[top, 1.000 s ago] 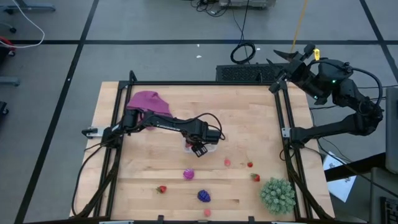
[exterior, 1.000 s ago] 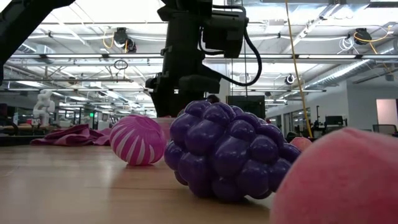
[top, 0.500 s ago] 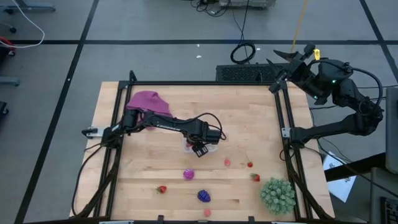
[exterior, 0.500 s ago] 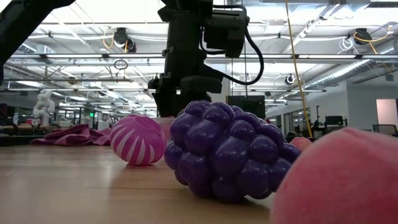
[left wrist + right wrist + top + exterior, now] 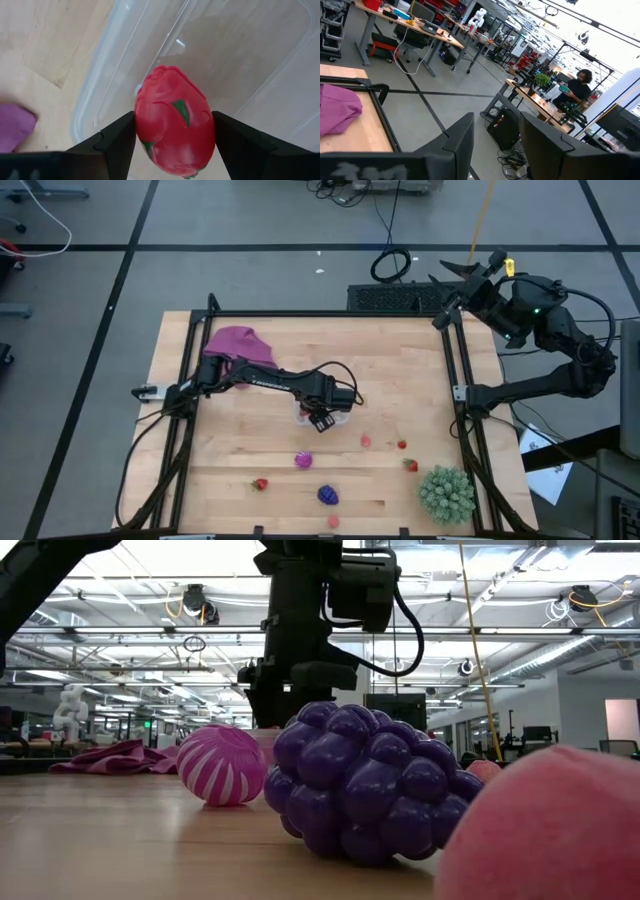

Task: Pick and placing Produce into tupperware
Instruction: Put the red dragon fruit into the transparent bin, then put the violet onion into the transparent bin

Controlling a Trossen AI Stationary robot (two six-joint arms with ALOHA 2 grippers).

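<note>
My left gripper (image 5: 322,419) points down near the table's middle, shut on a red fruit with green patches (image 5: 175,127). It hangs over the clear tupperware (image 5: 250,55), whose edge shows under the gripper (image 5: 302,414). Loose produce lies on the wood nearer the front edge: a striped magenta ball (image 5: 303,461), a purple grape cluster (image 5: 327,495), a red strawberry (image 5: 260,484), small pink and red pieces (image 5: 366,441) (image 5: 402,445) (image 5: 410,465), and a pink one (image 5: 333,521). My right gripper (image 5: 447,284) waits raised beyond the far right corner, open with nothing between its fingers (image 5: 455,142). My left gripper pinches the red fruit by its two opposite sides (image 5: 140,125) between the two fingers (image 5: 117,137), coming from above and pointing down. The fruit sits over the tupperware's inside; whether it touches the tub's floor I cannot tell.
A purple cloth (image 5: 240,345) lies at the far left of the table and a green spiky plant (image 5: 446,492) stands at the near right corner. A black frame (image 5: 462,395) rims the table. The low view is filled by the grapes (image 5: 365,780), ball (image 5: 220,765) and pink fruit (image 5: 545,830).
</note>
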